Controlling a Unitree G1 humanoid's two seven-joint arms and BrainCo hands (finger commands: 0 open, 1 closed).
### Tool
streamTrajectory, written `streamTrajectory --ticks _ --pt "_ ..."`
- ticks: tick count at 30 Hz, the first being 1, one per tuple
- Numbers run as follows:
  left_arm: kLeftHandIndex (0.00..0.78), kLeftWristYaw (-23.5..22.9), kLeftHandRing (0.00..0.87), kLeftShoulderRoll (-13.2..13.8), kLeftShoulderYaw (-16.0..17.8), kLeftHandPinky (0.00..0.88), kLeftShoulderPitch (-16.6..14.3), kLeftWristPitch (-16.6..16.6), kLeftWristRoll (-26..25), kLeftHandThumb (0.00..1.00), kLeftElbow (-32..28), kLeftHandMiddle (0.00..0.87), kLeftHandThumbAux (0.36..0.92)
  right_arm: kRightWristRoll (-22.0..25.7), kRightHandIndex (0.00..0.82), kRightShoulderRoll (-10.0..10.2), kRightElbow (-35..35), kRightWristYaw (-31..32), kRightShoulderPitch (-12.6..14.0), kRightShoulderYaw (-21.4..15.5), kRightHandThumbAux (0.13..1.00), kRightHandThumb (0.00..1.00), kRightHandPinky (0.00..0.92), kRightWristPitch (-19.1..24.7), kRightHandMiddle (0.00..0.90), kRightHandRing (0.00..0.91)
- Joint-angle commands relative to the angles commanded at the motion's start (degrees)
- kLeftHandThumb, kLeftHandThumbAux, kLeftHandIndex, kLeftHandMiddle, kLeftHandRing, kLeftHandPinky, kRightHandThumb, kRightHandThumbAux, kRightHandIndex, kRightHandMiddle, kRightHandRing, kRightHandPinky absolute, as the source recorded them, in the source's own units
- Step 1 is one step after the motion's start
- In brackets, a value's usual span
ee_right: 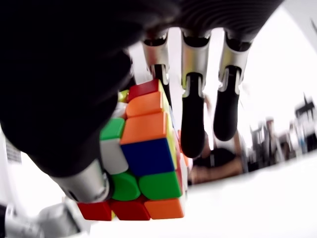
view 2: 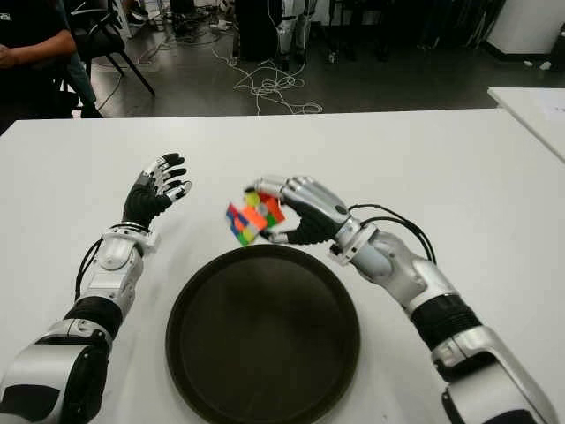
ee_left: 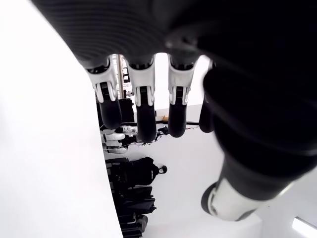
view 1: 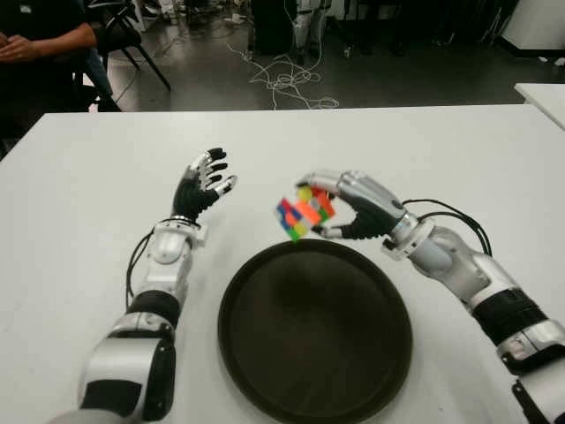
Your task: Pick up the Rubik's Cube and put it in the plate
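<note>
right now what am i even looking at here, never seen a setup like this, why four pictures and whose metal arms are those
The arms belong to a humanoid robot, and you are seeing through its own cameras. The two wide pictures come from the two eyes in its head, looking down at a white table. The other two come from cameras on its wrists, very close to each palm.

On the table lies a round dark brown plate. The right robot hand holds a multicoloured Rubik's Cube in the air, near the plate's far rim. The right wrist view shows the same cube pinched between thumb and fingers.

The left robot hand shows to the left of the plate, fingers spread, holding nothing. A seated person's arm shows beyond the table's far left corner.
</note>
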Motion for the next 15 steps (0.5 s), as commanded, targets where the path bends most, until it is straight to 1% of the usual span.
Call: streamTrajectory --ticks 3,6,10,15 --pt "0.178 0.0 0.16 -0.1 0.1 0.161 -0.1 -0.2 0.0 0.04 0.2 0.179 0.805 2.0 0.422 -0.4 -2.4 6.0 -0.7 0.4 0.735 0.693 0.599 3.0 0.591 0.603" --pt "0.181 0.2 0.164 -0.1 0.0 0.161 -0.2 -0.2 0.0 0.045 0.3 0.183 0.809 2.5 0.421 -0.7 -3.9 9.8 -1.1 0.1 0.735 0.693 0.596 4.7 0.587 0.6" --pt "0.178 0.2 0.163 -0.2 0.1 0.151 -0.2 -0.5 0.0 0.043 0.4 0.184 0.81 1.5 0.42 -1.7 -7.0 14.1 -1.1 -0.2 0.736 0.692 0.575 7.5 0.571 0.588" --pt "0.169 0.1 0.155 -0.3 0.2 0.141 -0.2 -0.7 -0.2 0.032 0.4 0.177 0.817 0.7 0.419 -3.0 -12.7 18.6 -0.2 -1.8 0.737 0.691 0.541 11.3 0.543 0.549"
